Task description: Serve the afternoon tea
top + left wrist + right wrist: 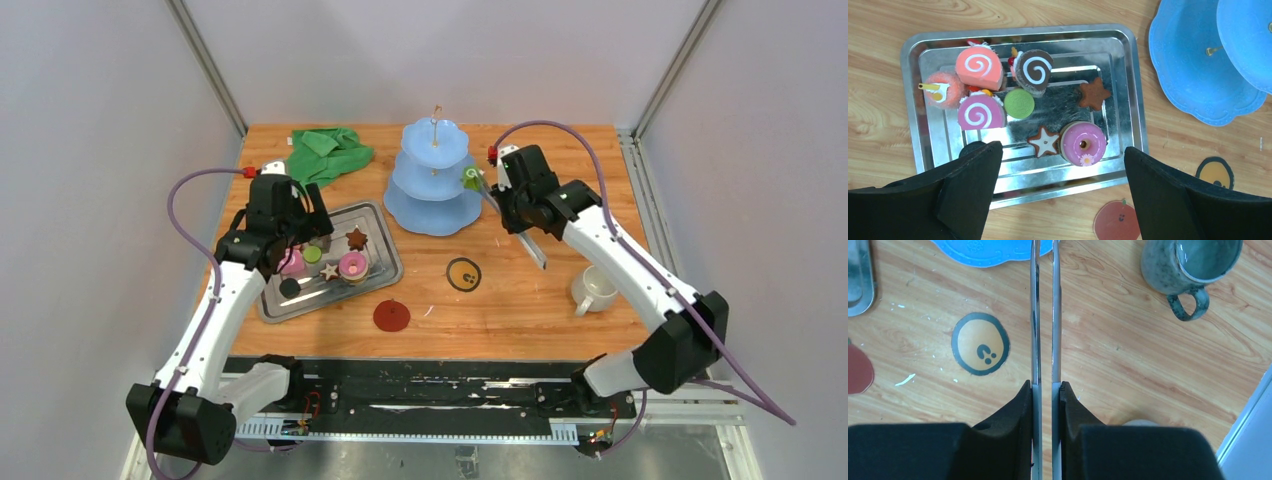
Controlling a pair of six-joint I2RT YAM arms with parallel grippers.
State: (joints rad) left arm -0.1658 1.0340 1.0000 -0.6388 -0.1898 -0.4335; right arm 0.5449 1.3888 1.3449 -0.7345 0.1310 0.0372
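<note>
Toy sweets lie on the steel tray (pixel 1133 90): two pink swirl rolls (pixel 979 67), a brown swirl roll (pixel 1034 71), a green disc (pixel 1019 103), a brown star (pixel 1094 94), an iced star (pixel 1044 141) and a pink doughnut (pixel 1083 144). A black disc (pixel 970 148) is half hidden by my finger. My left gripper (pixel 1062 150) hangs open and empty over the tray's near edge. My right gripper (pixel 1046 385) is shut on steel tongs (pixel 1035 315). A small green piece (pixel 470 178) sits at their tip by the stand. The grey-green mug (pixel 1193 262) and white mug (pixel 595 290) stand on the table.
A blue three-tier stand (pixel 432 190) stands at the back centre, with a green cloth (pixel 328 152) to its left. A red fruit coaster (pixel 391 315) and a black-ringed orange coaster (pixel 462 274) lie flat near the front. The table's edge shows at lower right in the right wrist view.
</note>
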